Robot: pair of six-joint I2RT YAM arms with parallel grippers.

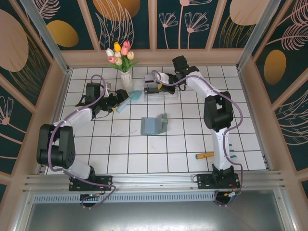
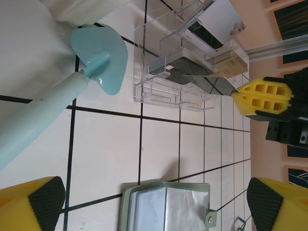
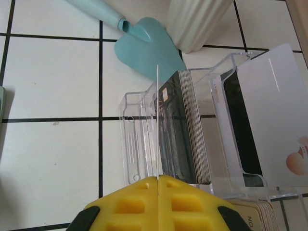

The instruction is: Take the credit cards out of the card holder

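Observation:
The card holder (image 1: 154,125) lies open on the tiles in mid-table, sage-green outside with blue-grey sleeves inside (image 2: 168,208). My right gripper (image 3: 157,180) is shut on one thin credit card (image 3: 157,120), seen edge-on and held upright over the left compartment of a clear plastic box (image 3: 137,139). From the left wrist view that card (image 2: 207,83) reaches from the right gripper's yellow fingers (image 2: 262,98) into the box (image 2: 159,86). My left gripper (image 2: 155,199) stands open above the teal spatula, nothing between its fingers. In the top view it (image 1: 119,102) hangs left of the box.
More cards (image 3: 185,130) stand stacked in the box's middle compartment, and a white card (image 3: 274,115) leans at its right. A teal spatula (image 1: 126,102) lies beside a white vase of tulips (image 1: 126,79). An orange-handled tool (image 1: 204,155) lies near the right arm's base.

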